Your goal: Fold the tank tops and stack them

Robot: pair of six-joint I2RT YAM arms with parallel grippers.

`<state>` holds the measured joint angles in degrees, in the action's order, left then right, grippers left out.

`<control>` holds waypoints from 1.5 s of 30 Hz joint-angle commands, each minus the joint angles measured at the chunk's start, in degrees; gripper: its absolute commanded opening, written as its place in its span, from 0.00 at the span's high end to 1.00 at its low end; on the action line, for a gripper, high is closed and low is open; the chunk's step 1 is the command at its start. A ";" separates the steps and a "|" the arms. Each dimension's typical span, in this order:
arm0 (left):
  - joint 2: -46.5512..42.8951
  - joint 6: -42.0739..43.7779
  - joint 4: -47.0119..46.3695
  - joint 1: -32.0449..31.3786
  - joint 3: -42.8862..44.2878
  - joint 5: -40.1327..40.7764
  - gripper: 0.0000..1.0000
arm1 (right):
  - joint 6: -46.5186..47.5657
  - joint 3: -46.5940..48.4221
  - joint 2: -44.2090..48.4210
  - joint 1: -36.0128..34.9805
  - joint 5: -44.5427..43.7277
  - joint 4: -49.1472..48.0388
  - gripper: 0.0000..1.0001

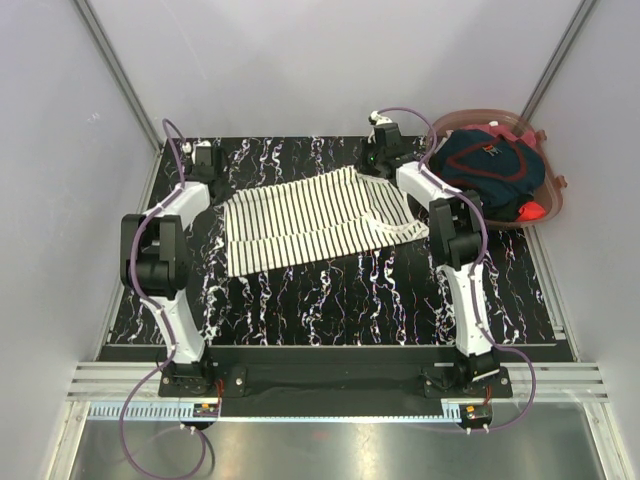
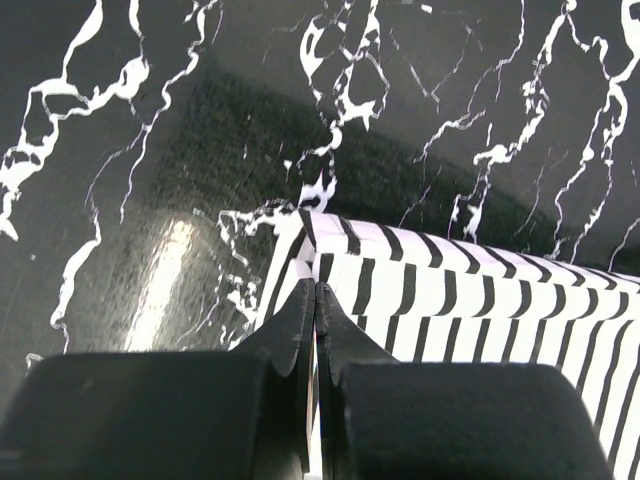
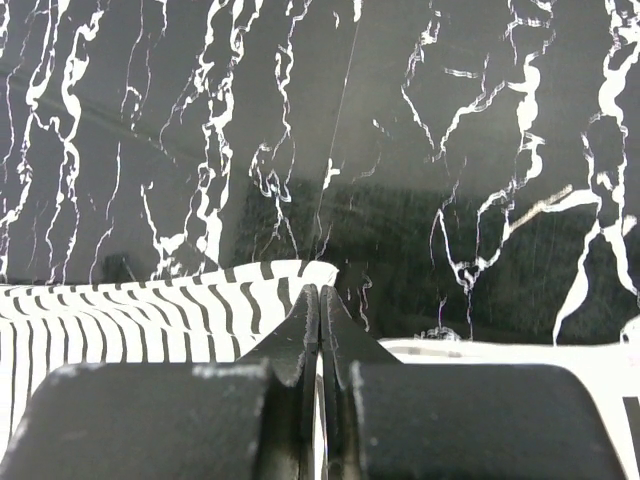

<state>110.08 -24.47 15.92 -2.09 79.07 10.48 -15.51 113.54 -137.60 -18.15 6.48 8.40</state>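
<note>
Pinching the striped tank top (image 1: 310,220) at its far corners, my left pincer (image 2: 316,290) and right pincer (image 3: 320,292) are both clenched on cloth. It spreads across the table (image 1: 380,290) toward me; the navy tank top (image 1: 485,165) sits in the basket (image 1: 556,190) far right.

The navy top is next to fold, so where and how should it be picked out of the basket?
Probably best to grip the raised bunch at the middle of the navy top, coming straight down from above. It lies heaped inside the basket, whose walls block a sideways approach, and no flat corner shows to pinch.
</note>
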 commanded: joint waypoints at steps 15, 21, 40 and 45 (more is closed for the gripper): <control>-8.74 -1.37 -4.85 -1.43 -10.77 0.33 1.00 | -6.37 -16.06 12.79 0.13 -0.77 -7.35 1.00; -10.41 -1.55 -5.64 -2.13 -13.94 0.59 1.00 | -7.60 -20.54 15.43 0.05 -1.12 -7.96 1.00; -14.90 -2.34 -5.64 -2.22 -19.12 1.74 1.00 | -11.30 -32.94 22.29 -0.92 -6.13 -14.47 1.00; -15.16 -3.21 -5.20 -2.22 -20.27 2.00 1.00 | -12.62 -35.66 22.64 -1.36 -7.88 -15.52 0.99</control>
<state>96.79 -26.83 12.34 -4.27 59.51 10.74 -26.87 79.40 -118.39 -19.00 2.24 -4.05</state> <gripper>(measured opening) 0.008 0.012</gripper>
